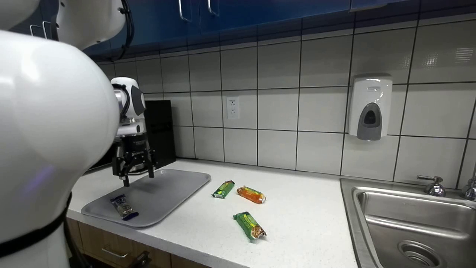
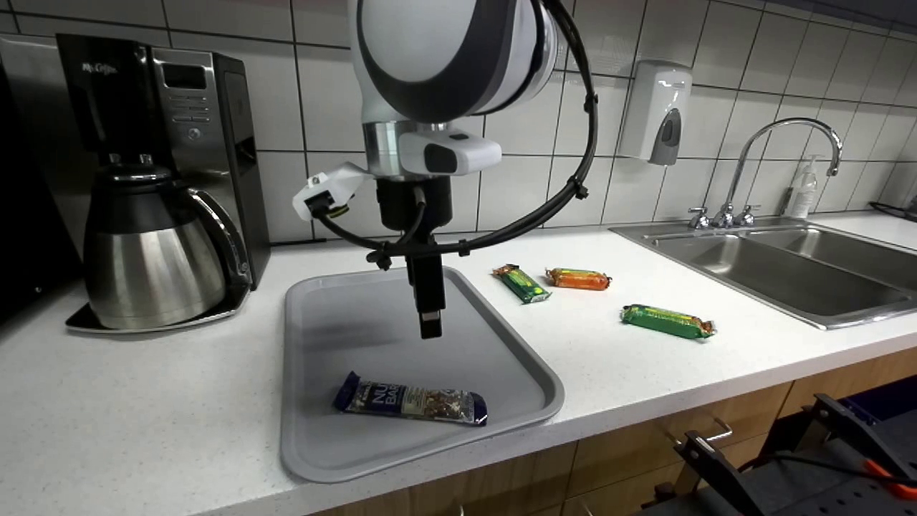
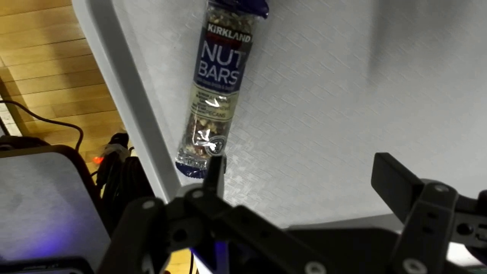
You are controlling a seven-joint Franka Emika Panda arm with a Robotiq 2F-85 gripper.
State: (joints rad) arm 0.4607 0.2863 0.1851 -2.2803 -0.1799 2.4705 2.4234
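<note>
Wrist view: black two-finger gripper (image 3: 299,167), fingers spread wide, grasping nothing; below it, gray serving tray (image 3: 323,106); Kirkland nut bar (image 3: 217,83), blue-ended clear wrapper, lying flat in that tray near the rim; in both exterior views, on white countertop (image 1: 297,216) beside the tray, green-wrapped snack bar (image 2: 521,284), orange-wrapped snack bar (image 2: 579,279) just beside it, another green-wrapped bar (image 2: 668,322) nearer the counter's front edge; beyond these, stainless sink (image 1: 357,223); white soap dispenser (image 1: 372,108), mounted on tiled wall (image 1: 279,111).
</note>
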